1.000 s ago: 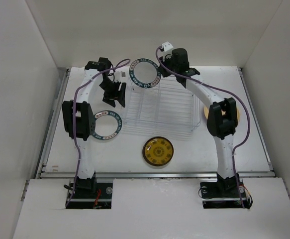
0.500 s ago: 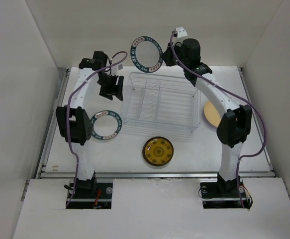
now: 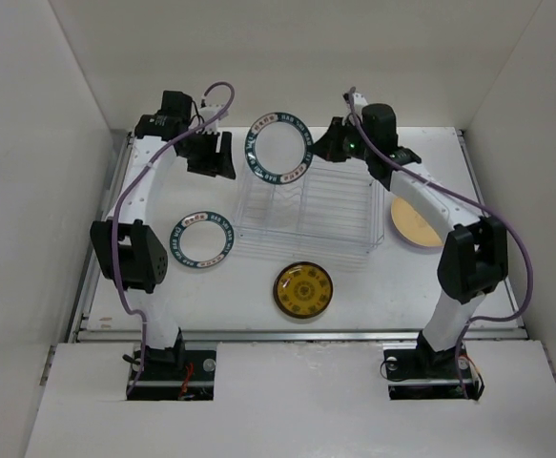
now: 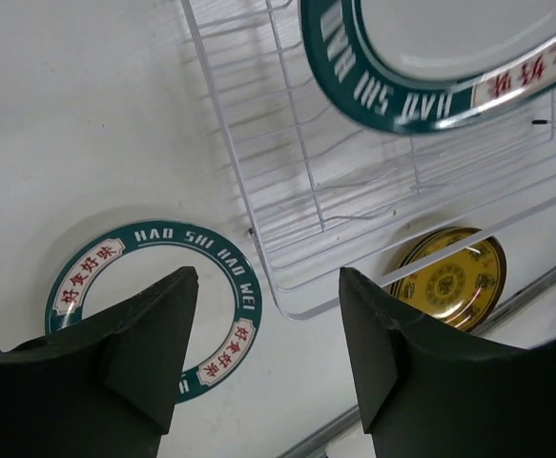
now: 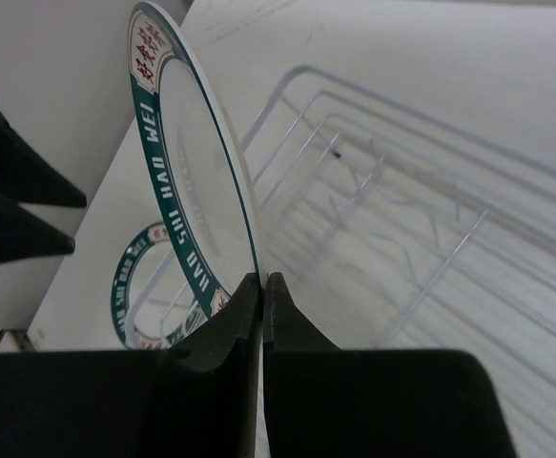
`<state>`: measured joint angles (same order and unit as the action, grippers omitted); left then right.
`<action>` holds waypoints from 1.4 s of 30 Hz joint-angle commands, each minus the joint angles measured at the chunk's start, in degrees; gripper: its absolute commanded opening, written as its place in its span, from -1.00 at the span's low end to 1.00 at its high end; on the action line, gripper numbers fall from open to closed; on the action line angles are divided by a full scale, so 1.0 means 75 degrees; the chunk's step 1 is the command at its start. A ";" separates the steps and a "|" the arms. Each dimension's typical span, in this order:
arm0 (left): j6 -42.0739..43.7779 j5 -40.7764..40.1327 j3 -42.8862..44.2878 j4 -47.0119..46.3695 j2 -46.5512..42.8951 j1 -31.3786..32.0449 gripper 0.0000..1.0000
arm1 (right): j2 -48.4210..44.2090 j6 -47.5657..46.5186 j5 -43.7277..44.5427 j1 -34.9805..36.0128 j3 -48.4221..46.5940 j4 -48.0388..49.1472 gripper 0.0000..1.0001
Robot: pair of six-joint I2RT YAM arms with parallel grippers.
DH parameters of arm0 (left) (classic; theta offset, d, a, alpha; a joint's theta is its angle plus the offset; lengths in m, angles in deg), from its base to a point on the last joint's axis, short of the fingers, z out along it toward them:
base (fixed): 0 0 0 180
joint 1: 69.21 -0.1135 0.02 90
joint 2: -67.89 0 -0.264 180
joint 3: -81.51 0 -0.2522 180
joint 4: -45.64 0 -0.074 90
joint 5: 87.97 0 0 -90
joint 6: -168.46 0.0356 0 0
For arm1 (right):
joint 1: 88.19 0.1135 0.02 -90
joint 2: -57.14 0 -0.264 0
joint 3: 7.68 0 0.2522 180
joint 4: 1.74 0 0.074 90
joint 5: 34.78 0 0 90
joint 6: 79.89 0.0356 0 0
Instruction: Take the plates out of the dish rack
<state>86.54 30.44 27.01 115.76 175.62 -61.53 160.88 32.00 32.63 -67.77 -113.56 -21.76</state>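
My right gripper is shut on the rim of a white plate with a dark teal rim and holds it in the air over the far left end of the wire dish rack. In the right wrist view the plate stands edge-on between my shut fingers. The rack holds no plates. My left gripper is open and empty, just left of the held plate. A second teal-rimmed plate lies flat on the table left of the rack. It also shows in the left wrist view.
A yellow plate with dark brown rim and pattern lies in front of the rack. A plain tan plate lies right of the rack, partly under my right arm. White walls enclose the table on the left, right and back.
My right gripper lifted the teal-rimmed plate out of the rack, then brought it toward the front of the table. My left arm swung back toward the far left corner.
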 commanded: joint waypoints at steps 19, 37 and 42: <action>-0.0315 0.1604 -0.1669 -0.2569 -0.0382 0.0218 0.19 | -0.1047 0.1558 -0.1651 0.0159 0.1793 0.1726 -1.00; -0.1780 0.4579 -0.1412 -0.2161 -0.0523 -0.0401 -1.00 | -0.0603 0.1594 -0.2249 0.0230 0.1444 0.1727 -1.00; -0.1511 0.4580 -0.1094 -0.1234 -0.0791 -0.0894 -1.00 | -0.0462 0.1313 -0.2250 0.0230 0.0800 0.0861 -0.17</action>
<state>75.34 62.46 15.63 103.04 174.00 -65.81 157.16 43.21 18.23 -66.80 -102.63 -14.27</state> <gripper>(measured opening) 0.054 0.383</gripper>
